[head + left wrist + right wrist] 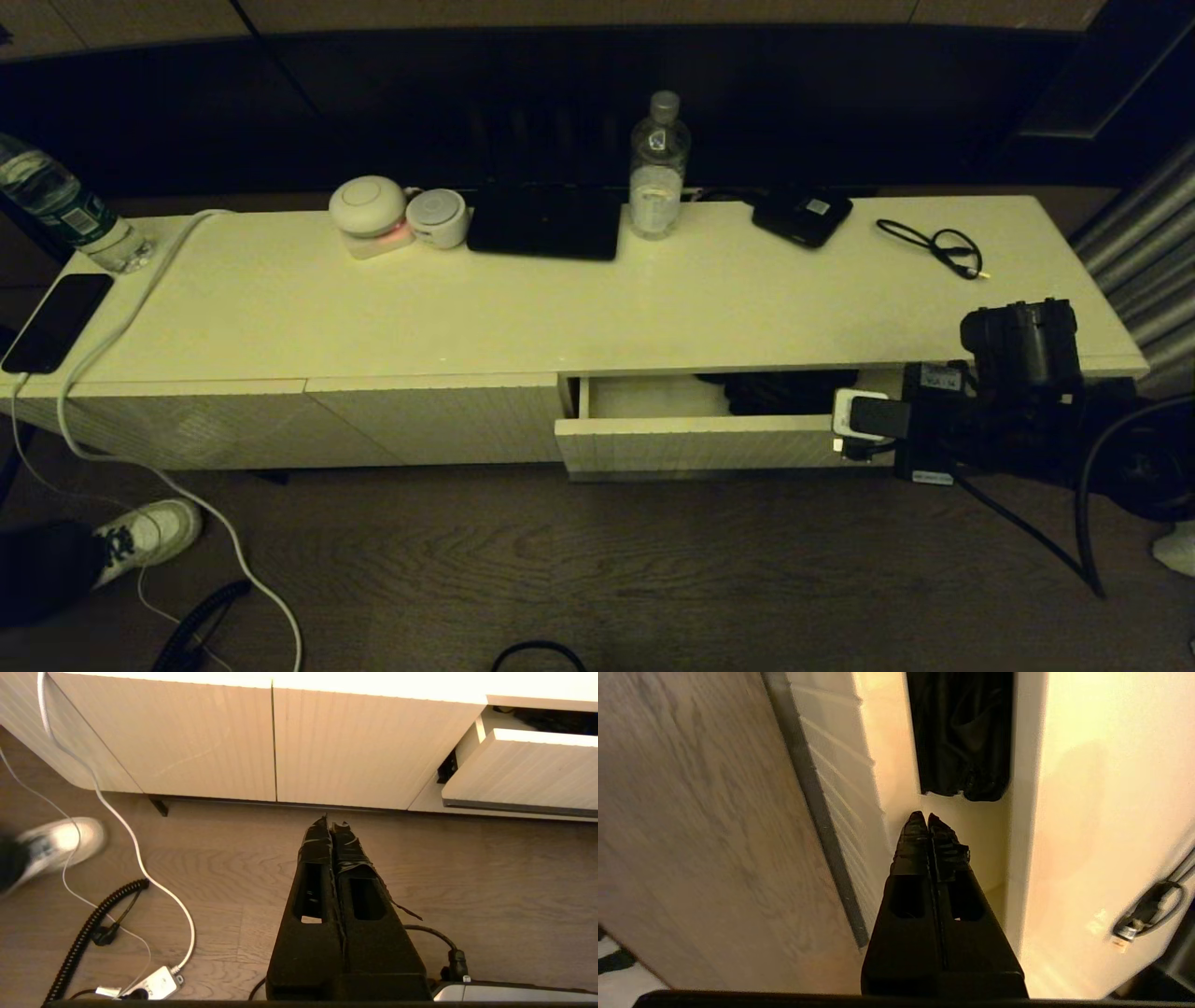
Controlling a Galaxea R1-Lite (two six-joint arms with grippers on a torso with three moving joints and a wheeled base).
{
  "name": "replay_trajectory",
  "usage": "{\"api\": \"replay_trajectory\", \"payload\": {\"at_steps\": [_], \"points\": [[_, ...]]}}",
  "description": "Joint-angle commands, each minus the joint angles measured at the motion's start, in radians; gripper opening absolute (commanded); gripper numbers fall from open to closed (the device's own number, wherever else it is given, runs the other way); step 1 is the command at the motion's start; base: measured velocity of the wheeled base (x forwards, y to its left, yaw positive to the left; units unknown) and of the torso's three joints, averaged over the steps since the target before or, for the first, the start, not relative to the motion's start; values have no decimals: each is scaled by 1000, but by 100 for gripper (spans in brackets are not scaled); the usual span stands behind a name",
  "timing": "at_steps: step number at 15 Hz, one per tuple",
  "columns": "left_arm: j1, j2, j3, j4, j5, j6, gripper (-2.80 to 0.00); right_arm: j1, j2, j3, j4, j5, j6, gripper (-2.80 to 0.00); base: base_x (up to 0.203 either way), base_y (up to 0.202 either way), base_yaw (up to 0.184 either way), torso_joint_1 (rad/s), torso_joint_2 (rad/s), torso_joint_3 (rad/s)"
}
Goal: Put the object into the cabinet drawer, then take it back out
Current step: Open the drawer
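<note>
The cabinet drawer [691,446] stands partly pulled out at the right of the cabinet; its ribbed front [528,770] and dark handle strip [817,826] show in the wrist views. The black fabric bundle [780,392] lies on the pale interior [892,765], with its folds [962,737] visible. My right gripper [924,819] is shut and empty inside the drawer's right end, a short gap from the bundle. The right arm [1018,373] reaches in from the right. My left gripper [332,826] is shut, low over the wooden floor before the closed panels.
On the cabinet top stand a water bottle [659,168], a flat black device with a white label [803,217], a thin black cable [938,247], white round gadgets [369,210] and a phone [56,322]. A white cable [135,844] and a shoe [145,532] are on the floor.
</note>
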Motion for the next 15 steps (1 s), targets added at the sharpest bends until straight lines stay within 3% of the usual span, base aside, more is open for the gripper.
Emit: {"api": "replay_trajectory", "payload": {"at_steps": [1, 15], "points": [[0, -2, 0, 0, 0, -1, -280, 0, 23, -6, -3, -6, 6, -280, 0, 0, 0, 0, 0, 0], [0, -2, 0, 0, 0, -1, -280, 15, -12, -12, 0, 1, -3, -280, 0, 0, 0, 0, 0, 0]]}}
